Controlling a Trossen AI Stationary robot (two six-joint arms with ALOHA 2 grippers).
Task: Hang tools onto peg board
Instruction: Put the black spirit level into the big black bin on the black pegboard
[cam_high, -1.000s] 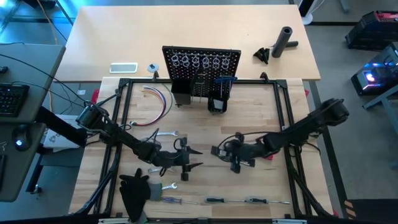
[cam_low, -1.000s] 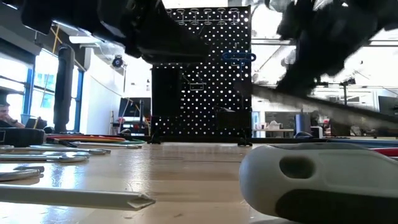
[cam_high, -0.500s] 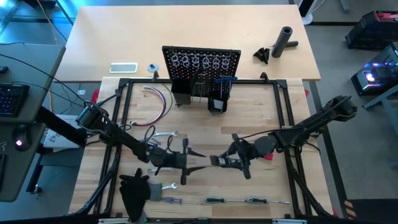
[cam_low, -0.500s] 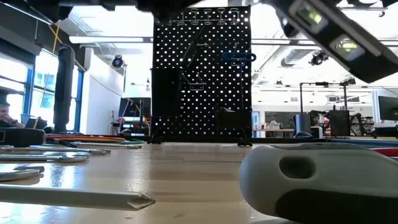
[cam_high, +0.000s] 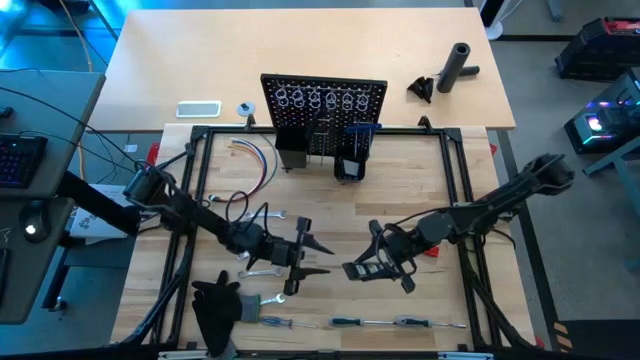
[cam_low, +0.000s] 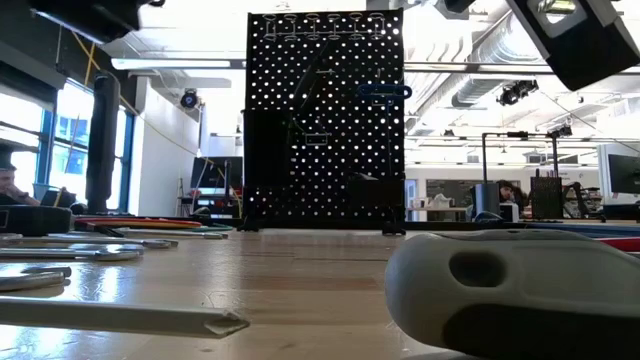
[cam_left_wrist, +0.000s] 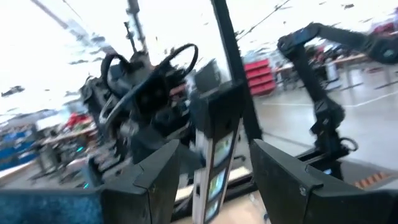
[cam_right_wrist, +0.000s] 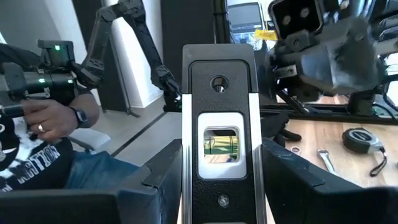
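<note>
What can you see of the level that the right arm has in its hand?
The level is a short black bar with silver-looking edges and a small window that shows a yellow-green vial. The right hand is shut on it, one finger against each long side. It hangs in the air above the wooden table, touching nothing else; the low view shows it high up and tilted. Its free end points toward the left hand, which is open; from the left wrist view it shows between that hand's fingers, clear of both.
</note>
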